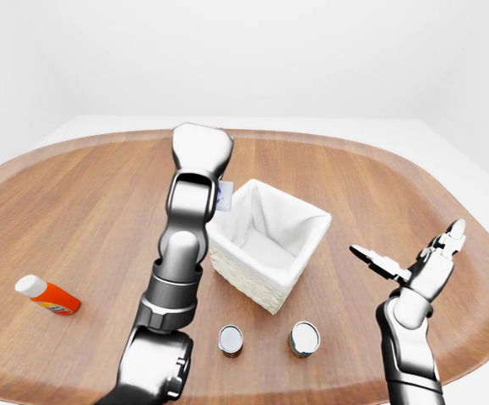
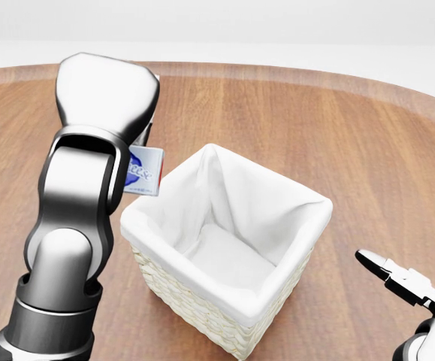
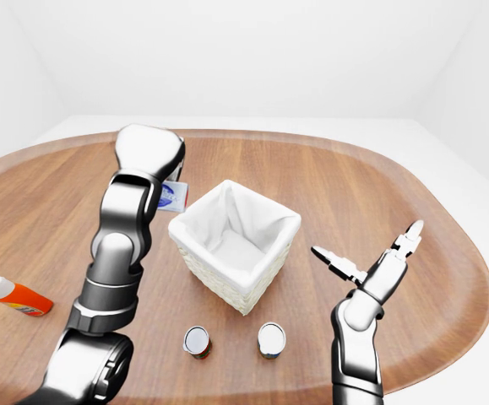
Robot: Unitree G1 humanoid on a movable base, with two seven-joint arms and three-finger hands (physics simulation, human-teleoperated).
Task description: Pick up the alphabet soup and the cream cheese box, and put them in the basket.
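The left hand [image 2: 119, 113] grips the cream cheese box [image 2: 143, 171] just beside the basket [image 2: 292, 267] rim, raised to clear it, while the open right hand [image 1: 417, 266] idles, cans [image 1: 304, 338] waiting on the surface [image 1: 75, 211]

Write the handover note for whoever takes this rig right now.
Left robot hand: raised beside the basket, carrying the cream cheese box; fingers hidden behind the arm.
Right robot hand: open, empty.
Basket: nothing in it yet.
Two cans stand below the basket in the right-eye view; labels unreadable, so which is the alphabet soup is unclear.
Left: drop the box in, then fetch the soup.
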